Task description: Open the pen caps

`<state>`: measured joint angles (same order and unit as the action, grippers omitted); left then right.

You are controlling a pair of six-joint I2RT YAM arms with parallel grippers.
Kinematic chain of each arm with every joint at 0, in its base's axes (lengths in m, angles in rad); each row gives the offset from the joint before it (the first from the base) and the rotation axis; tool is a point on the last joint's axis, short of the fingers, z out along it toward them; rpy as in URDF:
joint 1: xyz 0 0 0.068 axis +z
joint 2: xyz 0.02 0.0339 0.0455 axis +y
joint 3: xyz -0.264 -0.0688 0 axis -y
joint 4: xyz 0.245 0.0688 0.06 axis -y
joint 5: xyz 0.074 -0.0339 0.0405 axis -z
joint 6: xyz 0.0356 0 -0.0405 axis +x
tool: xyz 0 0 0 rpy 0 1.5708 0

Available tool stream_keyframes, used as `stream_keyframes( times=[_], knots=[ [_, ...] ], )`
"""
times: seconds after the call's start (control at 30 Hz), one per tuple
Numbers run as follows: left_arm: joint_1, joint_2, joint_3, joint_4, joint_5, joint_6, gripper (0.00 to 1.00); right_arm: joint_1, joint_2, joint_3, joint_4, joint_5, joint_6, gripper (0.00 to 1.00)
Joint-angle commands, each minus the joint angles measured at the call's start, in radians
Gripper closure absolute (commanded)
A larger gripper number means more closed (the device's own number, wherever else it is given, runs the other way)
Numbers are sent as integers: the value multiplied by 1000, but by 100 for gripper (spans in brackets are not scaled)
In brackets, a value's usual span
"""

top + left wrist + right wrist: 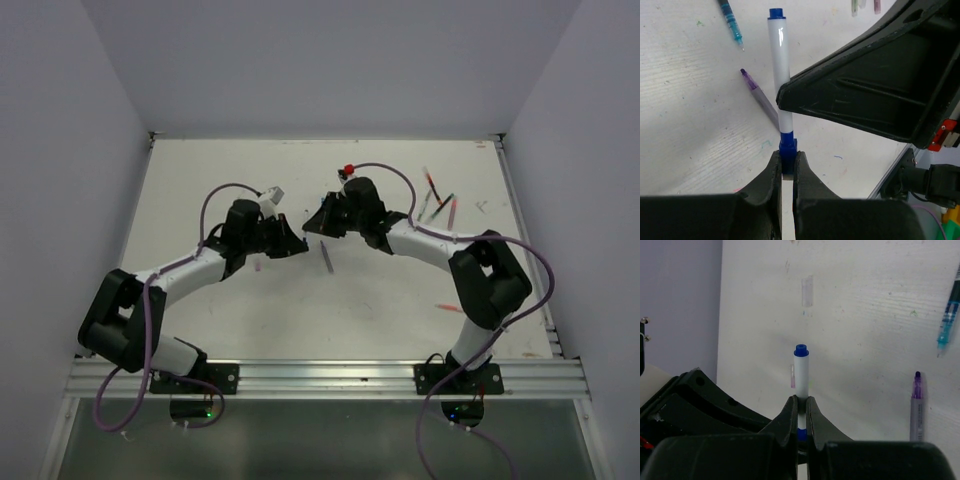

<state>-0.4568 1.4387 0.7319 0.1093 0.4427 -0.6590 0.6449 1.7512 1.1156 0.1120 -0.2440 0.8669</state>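
Top external view: left arm folded, elbow out at 8 o'clock, forearm slanting in toward desk centre. Right arm in the mirror pose, elbow at 4 o'clock, wrist reaching toward 10 o'clock. Tip to tip just above the centre of the matte white, ink-flecked desk [390, 310]: left claw [296, 245] and right claw [312, 226].

Left wrist view: hard black tapered fingers [771, 175] of the left claw pinched almost together on the short, squarish blue plastic cap [788, 149]. Running from it toward 12 o'clock, a smooth, glossy white-barrelled pen [780, 60] with a small round blue end plug. Crossing that barrel from 3 o'clock, the right claw, closed tight around it just beyond the cap. Cap seated on the pen's near end.

Flat on the desk behind: a translucent purple-grey pen [759, 97] at 9 o'clock of the barrel, a teal pen [731, 21] at 11 o'clock.
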Motion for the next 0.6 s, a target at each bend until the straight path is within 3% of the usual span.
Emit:
stream_keyframes(
  times=[0.0, 0.03, 0.13, 0.23, 0.33, 0.37, 0.5, 0.57],
  knots=[
    [-13, -49, -48, 197, 250, 30, 100, -13, 36, -17, 282, -182, 50, 100],
    [-13, -52, -61, 229, 293, 22, 100, -24, 47, -25, 340, -217, 75, 100],
    [-11, -83, -140, 482, 427, -72, 100, -51, 94, -79, 732, -328, 196, 100],
    [-11, -123, -193, 570, 464, -142, 100, -65, 136, -83, 898, -399, 288, 100],
    [-10, -130, -181, 529, 436, -116, 100, -71, 120, -80, 859, -365, 256, 100],
    [-10, -129, -171, 439, 421, -91, 100, -74, 114, -74, 791, -356, 241, 100],
    [-10, -91, -173, 434, 442, -70, 100, -93, 117, -48, 831, -371, 250, 100],
    [-9, -89, -169, 403, 427, -53, 100, -94, 97, -7, 703, -341, 201, 100]
  ],
)
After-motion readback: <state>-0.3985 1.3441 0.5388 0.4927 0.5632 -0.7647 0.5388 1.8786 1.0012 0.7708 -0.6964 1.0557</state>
